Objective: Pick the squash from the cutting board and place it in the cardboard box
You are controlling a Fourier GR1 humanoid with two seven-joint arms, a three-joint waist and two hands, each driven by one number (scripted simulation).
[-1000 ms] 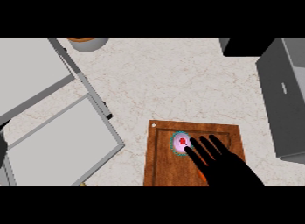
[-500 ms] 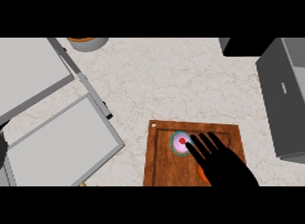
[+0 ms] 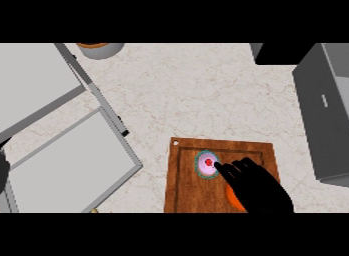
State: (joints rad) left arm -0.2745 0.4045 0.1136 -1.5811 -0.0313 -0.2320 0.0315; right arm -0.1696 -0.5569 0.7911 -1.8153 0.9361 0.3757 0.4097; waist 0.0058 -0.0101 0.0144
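Judged grasp step. Right hand covers orange squash on cutting board; grip cannot be told. Next: secure, lift, carry right toward box.

Single head-height view, steeply down onto the counter, cutting board near the lower edge.

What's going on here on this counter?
The right robot hand is over the cutting board, fingers curled. It covers most of an orange squash, so only an edge of it shows. A round pink thing lies on the board too, just by the fingertips. The squash seems not yet lifted. The grey box it should go into stands at the counter's right.
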